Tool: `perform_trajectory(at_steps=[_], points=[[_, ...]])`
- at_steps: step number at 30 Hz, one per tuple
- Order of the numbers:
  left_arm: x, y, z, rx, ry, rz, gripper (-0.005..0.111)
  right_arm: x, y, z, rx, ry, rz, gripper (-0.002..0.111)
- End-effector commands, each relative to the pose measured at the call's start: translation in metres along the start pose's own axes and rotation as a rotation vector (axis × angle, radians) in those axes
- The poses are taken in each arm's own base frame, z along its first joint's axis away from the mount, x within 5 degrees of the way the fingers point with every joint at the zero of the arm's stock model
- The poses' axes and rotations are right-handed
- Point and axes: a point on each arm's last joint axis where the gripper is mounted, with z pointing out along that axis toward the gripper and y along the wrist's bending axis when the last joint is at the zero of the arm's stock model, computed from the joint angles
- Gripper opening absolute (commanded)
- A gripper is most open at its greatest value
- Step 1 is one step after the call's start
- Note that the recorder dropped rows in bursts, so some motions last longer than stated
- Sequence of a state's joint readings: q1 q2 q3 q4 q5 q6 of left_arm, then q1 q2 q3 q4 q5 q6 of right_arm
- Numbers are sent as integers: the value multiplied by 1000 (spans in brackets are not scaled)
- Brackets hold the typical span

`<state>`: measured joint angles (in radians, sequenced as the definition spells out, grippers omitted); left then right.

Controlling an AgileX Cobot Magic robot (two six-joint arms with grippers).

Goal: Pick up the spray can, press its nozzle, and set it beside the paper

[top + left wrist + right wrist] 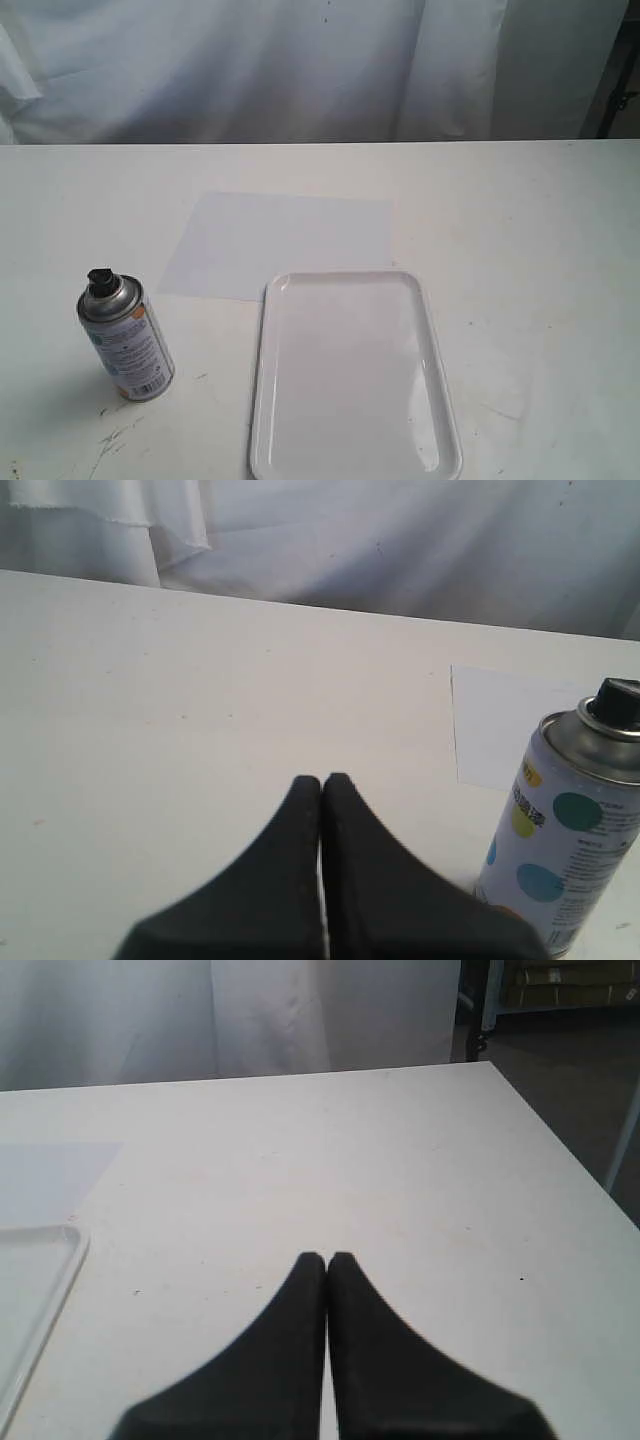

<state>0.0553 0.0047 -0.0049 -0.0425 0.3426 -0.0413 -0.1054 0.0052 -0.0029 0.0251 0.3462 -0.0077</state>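
Two claws, both pressed together and empty: left gripper (322, 780) at the lower middle of its wrist view, right gripper (327, 1258) likewise in its own. Neither shows in the exterior view.

Item 1, spray can (125, 338): upright at lower left of the exterior view, black nozzle (100, 281) on top. It is near the paper (280, 243), which lies flat at centre. In the left wrist view the can stands at lower right, near the closed fingers.

Item 2, tray (262, 380): glossy, lower centre. Its upper rim meets or overlaps the paper's lower edge; cannot tell which.

Hazards, as judged:
- Fingers not opened first would shove the tall, narrow can instead of gripping it. Once toppled, it would likely roll on the smooth table (540, 250).
- A grip too high could block the nozzle.
- A grip too light could let the slick metal slip.
- Setting the can on the tray's raised rim would leave it tilted.

Open room: bare table left and right of the paper, and above it up to the curtain (250, 70). The table edge and the drop to the floor show at the right of the right wrist view.
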Motion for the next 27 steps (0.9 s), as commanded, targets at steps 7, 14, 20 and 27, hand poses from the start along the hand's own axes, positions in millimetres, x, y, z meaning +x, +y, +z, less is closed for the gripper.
perform_trajectory(at_steps=[7, 14, 20, 27], points=[[1, 0, 0, 7, -9, -2, 0, 0, -1, 0, 8, -5, -4, 0], [-6, 0, 0, -1, -84, 49, 0, 0, -1, 0, 8, -5, -4, 0], [-32, -2, -6, 14, -373, 49, 0, 0, -1, 0, 8, -5, -4, 0], [-40, -2, -10, 18, -477, 50, 0, 0, -1, 0, 8, -5, -4, 0]])
